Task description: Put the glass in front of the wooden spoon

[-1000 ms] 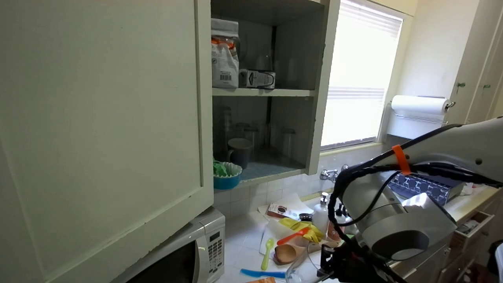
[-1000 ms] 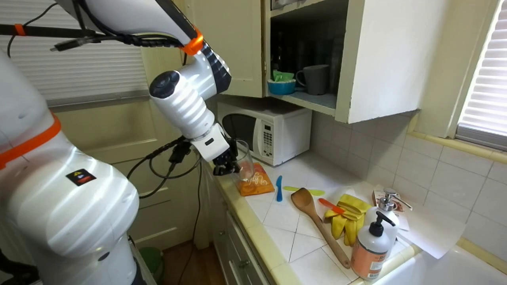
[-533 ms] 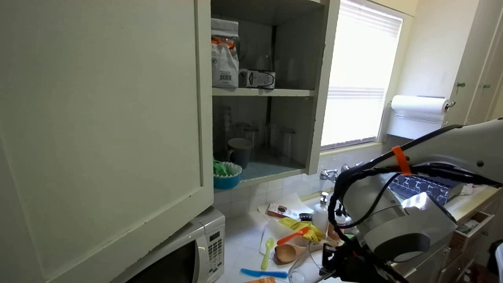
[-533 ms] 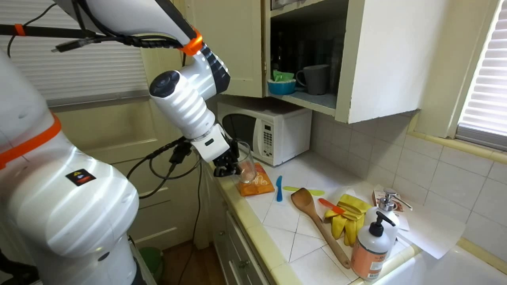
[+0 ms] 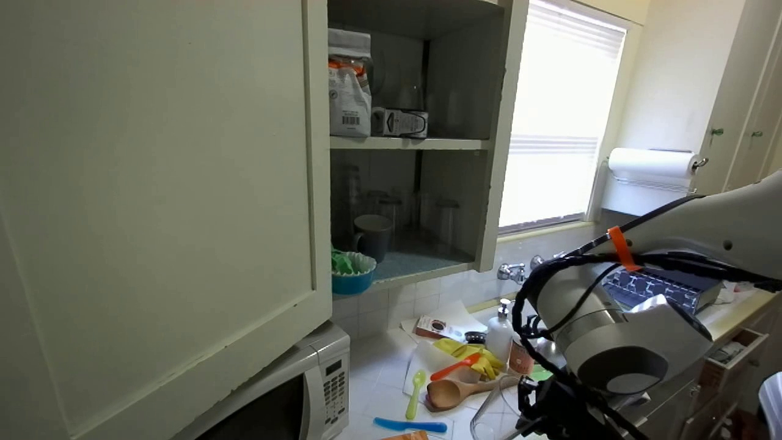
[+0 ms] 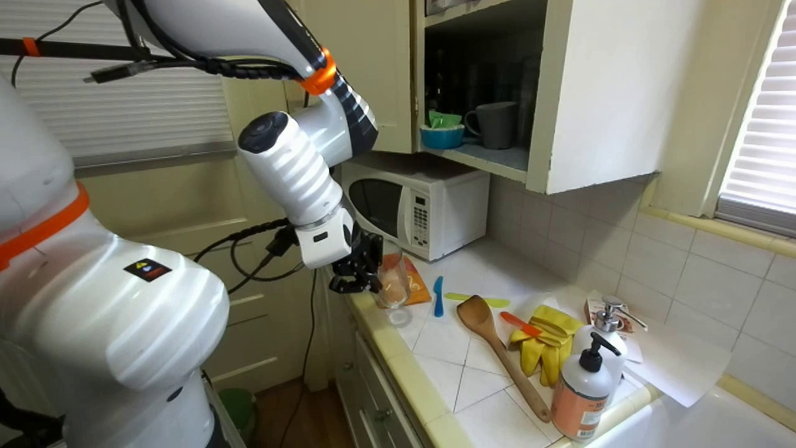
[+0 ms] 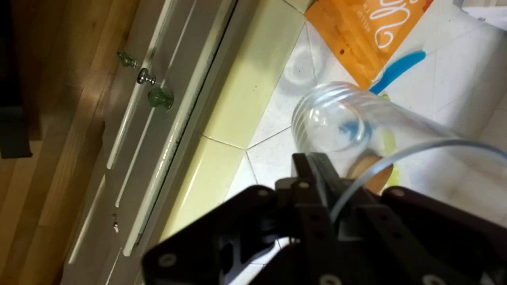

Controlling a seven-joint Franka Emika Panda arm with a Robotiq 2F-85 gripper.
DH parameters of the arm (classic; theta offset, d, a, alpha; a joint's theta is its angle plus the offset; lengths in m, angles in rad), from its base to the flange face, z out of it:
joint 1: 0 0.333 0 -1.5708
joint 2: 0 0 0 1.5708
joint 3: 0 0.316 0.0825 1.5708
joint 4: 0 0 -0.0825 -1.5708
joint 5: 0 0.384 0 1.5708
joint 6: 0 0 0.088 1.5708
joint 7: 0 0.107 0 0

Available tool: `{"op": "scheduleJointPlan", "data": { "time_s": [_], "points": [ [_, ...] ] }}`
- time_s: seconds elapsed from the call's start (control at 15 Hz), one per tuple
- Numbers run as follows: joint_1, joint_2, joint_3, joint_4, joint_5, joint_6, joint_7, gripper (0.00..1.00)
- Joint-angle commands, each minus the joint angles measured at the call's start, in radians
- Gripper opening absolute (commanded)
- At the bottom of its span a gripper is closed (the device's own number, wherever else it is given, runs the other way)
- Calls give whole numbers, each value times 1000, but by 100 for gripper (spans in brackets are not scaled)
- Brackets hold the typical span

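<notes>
Tight pinch here: the gripper (image 7: 311, 160) is closed right down on the wall of the glass (image 6: 395, 277), one finger inside, one outside, only that thin side caught between them. The glass hangs tilted over the counter (image 6: 448, 336), near the orange packet (image 7: 358, 39), its base not down yet by the look of it. First danger: slick glass pinched at a single spot could swivel or slip if it knocks anything or the move is jerky. Second, that lean! Set down on one edge of its base and let go, it may well topple, and the inside finger could drag it over on the way out. Close by runs the yellow edge (image 6: 404, 367); a landing too near it risks a fall to the floor (image 7: 67, 107). Further out comes the blue knife (image 6: 438, 297), then the wooden spoon (image 6: 501, 352), lying flat and apart from the glass, so the placing looks not yet done. Too low a pass could clip its broad end or the lime-green utensil (image 5: 416, 394); a base landing half on either would rock.
</notes>
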Motion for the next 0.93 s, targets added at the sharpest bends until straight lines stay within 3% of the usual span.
{"op": "scheduleJointPlan", "data": {
  "time_s": [0.0, 0.2, 0.6, 0.87],
  "points": [
    [181, -100, -210, 1, 0, 73, 55, 2],
    [288, -192, -402, 4, -1, 156, 31, 2],
    [253, -396, -562, -2, -2, 341, -21, 2],
    [227, -462, -651, 6, -3, 392, -69, 2]
  ]
}}
